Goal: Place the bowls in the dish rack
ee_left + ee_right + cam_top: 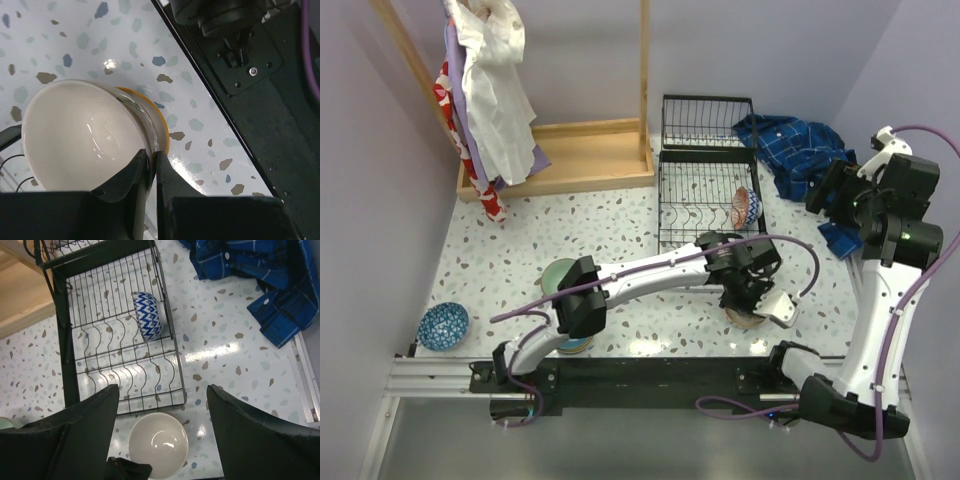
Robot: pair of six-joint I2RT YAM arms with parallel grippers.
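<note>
**Bowl pinched at the rim, just off the near end of the dish rack**

Left hand is clenched on the cream bowl, with one finger inside the wall and the other outside, so the rim sits between them. The bowl is just beyond the rack's near end, close to its right corner, with its mouth facing up. Whether its base touches the bench cannot be told. An orange-yellow edge shows below the bowl's outer wall in the left wrist view. It may be the bowl's own outside or something beneath it; the view does not settle that.

Right hand is released, its fingers spread wide, and it holds nothing. It hangs just right of the rack, and the cream bowl lies off to the hand's left, toward the near side.

One bowl is already in the rack. This zigzag bowl, blue and white outside and red-patterned inside, stands on edge between the prongs against the rack's right side.

Left of the rack and toward its near side, a pale green bowl and a teal bowl are partly covered by the left arm. A speckled blue bowl sits well apart from the rack, further left.

A plaid cloth lies crumpled just right of the rack's far end. A wooden clothes stand stands on its far left.
</note>
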